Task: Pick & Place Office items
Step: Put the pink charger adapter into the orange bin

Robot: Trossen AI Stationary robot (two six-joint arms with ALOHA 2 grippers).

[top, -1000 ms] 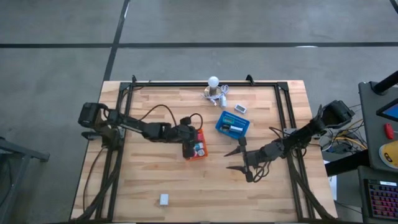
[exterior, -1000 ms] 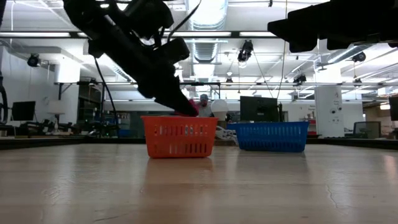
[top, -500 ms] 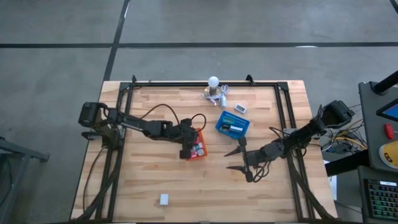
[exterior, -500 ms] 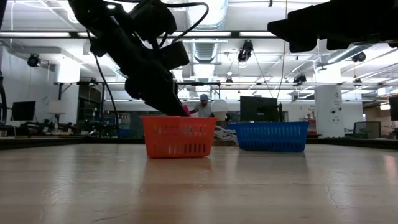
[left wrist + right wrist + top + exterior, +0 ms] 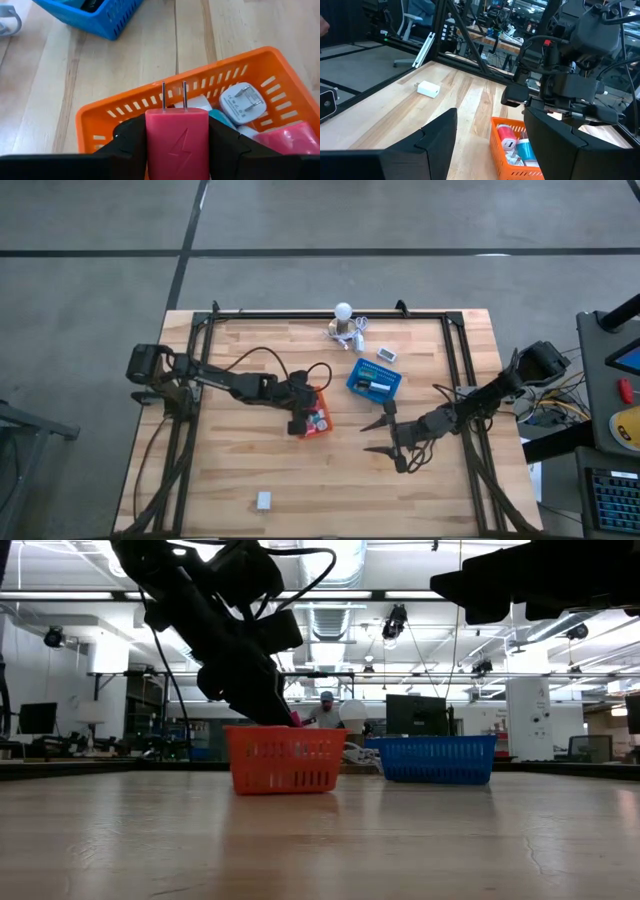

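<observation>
Lightning-bolt sign on pink charger (image 5: pixel 176 144), seemingly embossed.

Bare table (image 5: pixel 330 480) lies open; orange tray (image 5: pixel 318 418) blocks centre.

Left gripper (image 5: pixel 176 145) clamps a pink plug charger (image 5: pixel 176 141), prongs up, over the near wall of the orange basket (image 5: pixel 100 122). Inside: white plug (image 5: pixel 242 101), something teal, probably another charger (image 5: pixel 222 118). Blue basket (image 5: pixel 97 17) beyond.

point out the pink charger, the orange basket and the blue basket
pink charger (image 5: pixel 176 140), left wrist view, front face
orange basket (image 5: pixel 100 122), left wrist view, slotted wall
blue basket (image 5: pixel 357 377), high view, rim
</observation>
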